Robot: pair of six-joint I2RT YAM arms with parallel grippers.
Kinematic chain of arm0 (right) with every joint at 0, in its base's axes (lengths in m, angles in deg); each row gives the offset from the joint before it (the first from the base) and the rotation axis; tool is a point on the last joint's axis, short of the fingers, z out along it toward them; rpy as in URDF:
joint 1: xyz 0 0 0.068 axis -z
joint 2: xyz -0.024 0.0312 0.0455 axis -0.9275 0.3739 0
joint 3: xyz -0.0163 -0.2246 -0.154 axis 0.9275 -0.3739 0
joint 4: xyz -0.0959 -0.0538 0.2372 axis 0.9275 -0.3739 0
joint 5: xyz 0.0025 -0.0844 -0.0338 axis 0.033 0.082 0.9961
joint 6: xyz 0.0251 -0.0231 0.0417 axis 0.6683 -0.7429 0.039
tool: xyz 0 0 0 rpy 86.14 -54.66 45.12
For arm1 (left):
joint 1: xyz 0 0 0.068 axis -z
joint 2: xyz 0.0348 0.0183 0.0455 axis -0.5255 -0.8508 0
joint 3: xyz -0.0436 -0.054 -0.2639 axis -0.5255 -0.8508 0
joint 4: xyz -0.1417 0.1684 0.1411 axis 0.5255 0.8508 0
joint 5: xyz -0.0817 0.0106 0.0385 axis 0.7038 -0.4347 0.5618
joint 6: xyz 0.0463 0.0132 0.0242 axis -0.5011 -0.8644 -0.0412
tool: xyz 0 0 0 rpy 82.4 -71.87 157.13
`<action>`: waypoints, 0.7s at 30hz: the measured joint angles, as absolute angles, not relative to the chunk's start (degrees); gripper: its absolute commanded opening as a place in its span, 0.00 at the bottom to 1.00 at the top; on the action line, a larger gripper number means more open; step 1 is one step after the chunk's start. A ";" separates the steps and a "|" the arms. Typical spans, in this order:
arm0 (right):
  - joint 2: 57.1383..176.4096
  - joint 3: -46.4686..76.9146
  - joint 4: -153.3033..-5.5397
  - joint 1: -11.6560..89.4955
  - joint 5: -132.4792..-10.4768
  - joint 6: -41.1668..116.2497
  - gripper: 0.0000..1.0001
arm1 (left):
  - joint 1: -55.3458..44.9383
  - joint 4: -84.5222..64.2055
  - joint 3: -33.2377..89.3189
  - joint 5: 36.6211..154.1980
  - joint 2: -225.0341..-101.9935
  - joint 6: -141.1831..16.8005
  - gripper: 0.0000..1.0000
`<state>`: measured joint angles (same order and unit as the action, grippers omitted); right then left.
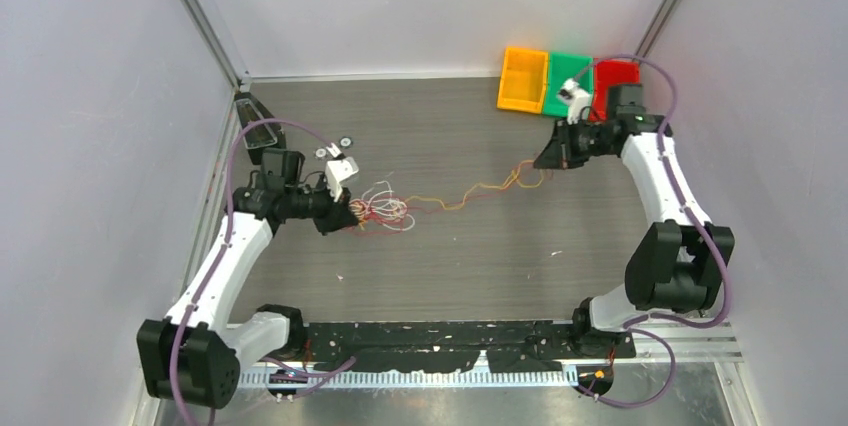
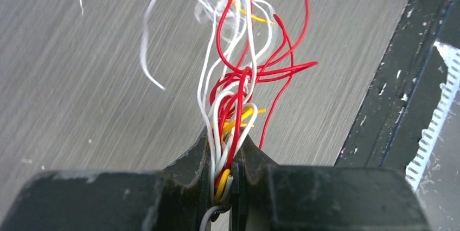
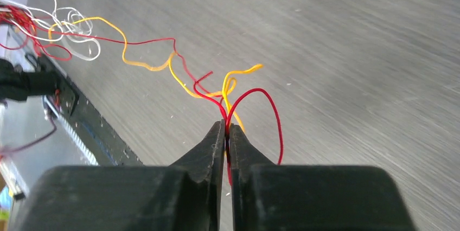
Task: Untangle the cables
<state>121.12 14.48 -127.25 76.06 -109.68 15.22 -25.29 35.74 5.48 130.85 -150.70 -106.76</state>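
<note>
Cables (image 1: 386, 210) hang bunched over the left half of the table (image 1: 450, 266), a small knot of red, white and yellow-orange wire just off the tip of the left gripper (image 1: 350, 218). Its wrist camera shows the jaws squeezed together on a thick pinch of all three colours. The wires fan out beyond the tips in loose loops, and one white end curls away to the left.

From the knot, a red strand and a yellow-orange strand run rightward across the middle of the table in a wavy line. They end at the right gripper (image 1: 543, 160), well apart from the left one. Its jaws are clamped on those two strands, with a red loop and a yellow-orange curl poking out beside the tips.

Behind that gripper, against the back wall, three bins stand side by side: an orange bin (image 1: 522, 78), a green bin (image 1: 560, 71) and a red bin (image 1: 616, 73).
</note>
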 measured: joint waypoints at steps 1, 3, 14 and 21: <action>121.38 13.85 -127.40 74.11 -108.90 14.78 0.41 | -23.28 34.86 5.45 130.87 -149.56 -105.34 0.02; 122.72 13.98 -128.39 71.01 -107.54 13.43 0.64 | -21.55 33.33 5.45 130.83 -147.88 -103.38 0.18; 130.96 20.32 -133.72 61.89 -100.28 7.53 0.95 | -20.94 30.05 2.79 122.92 -152.55 -105.98 0.64; 135.74 23.53 -125.20 46.68 -103.69 15.44 0.95 | -21.03 27.12 0.91 120.12 -157.06 -107.27 0.64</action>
